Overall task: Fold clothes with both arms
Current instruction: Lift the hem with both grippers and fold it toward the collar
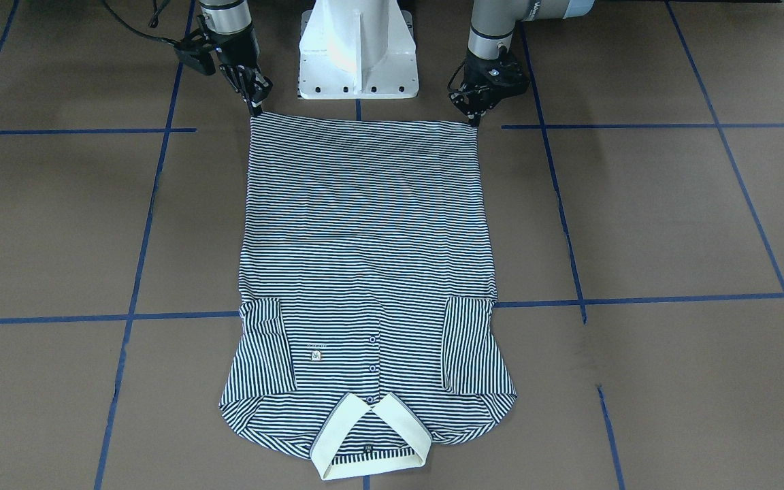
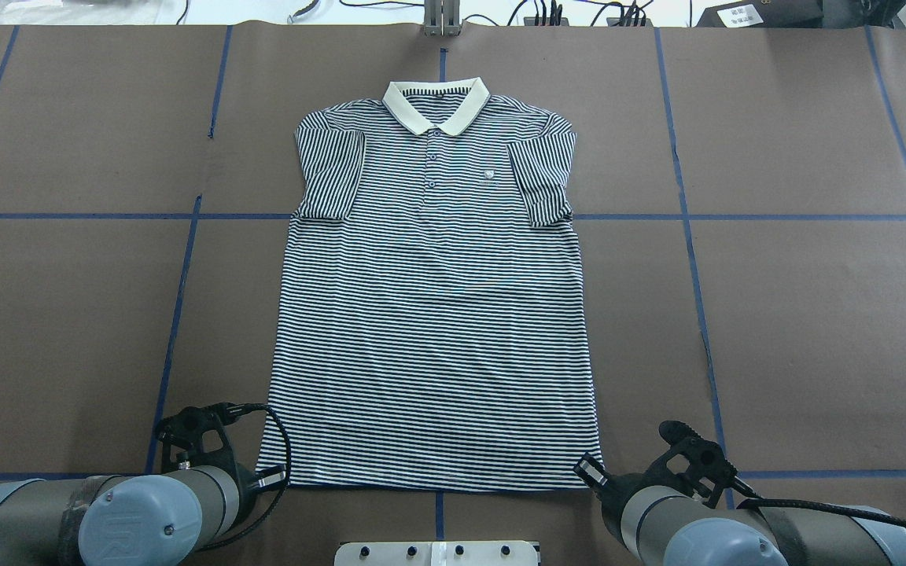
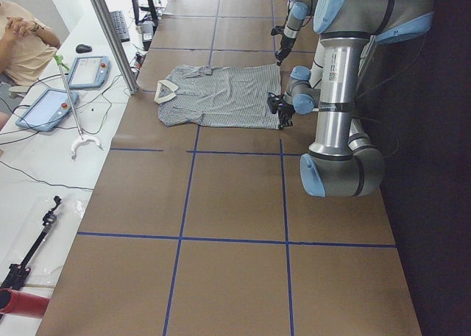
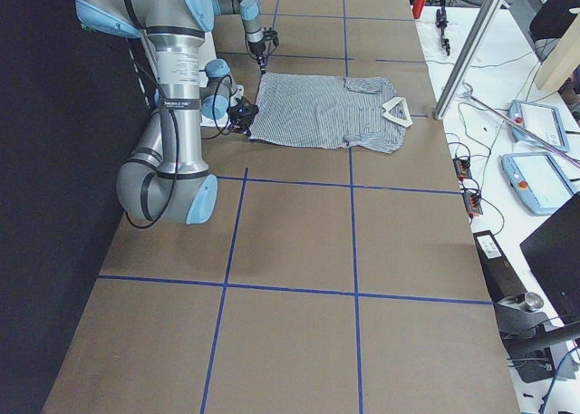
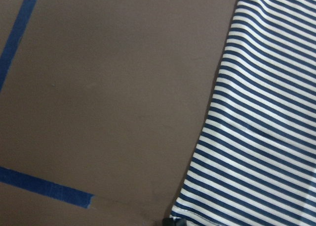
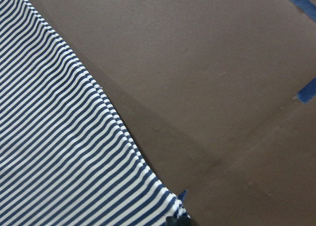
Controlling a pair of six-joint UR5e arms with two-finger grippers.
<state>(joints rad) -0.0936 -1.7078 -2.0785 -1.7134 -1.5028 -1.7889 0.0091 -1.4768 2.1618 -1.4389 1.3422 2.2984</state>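
Observation:
The striped polo shirt (image 1: 365, 238) lies flat and face up on the brown table, sleeves folded in over the chest, cream collar (image 2: 436, 102) at the far end from me. Its hem lies straight next to my base. My left gripper (image 1: 474, 121) is down at one hem corner, seen at lower left in the overhead view (image 2: 268, 475). My right gripper (image 1: 254, 109) is at the other hem corner (image 2: 591, 472). Both sets of fingers close to a point on the cloth. Each wrist view shows a hem corner (image 5: 173, 217) (image 6: 177, 208) against a dark fingertip at its bottom edge.
The white pedestal base (image 1: 358, 47) stands between the arms, just behind the hem. Blue tape lines (image 2: 178, 314) cross the brown table cover. Beyond the collar end are a metal post (image 3: 110, 34), tablets (image 3: 88, 71), cables and a seated person (image 3: 22, 42).

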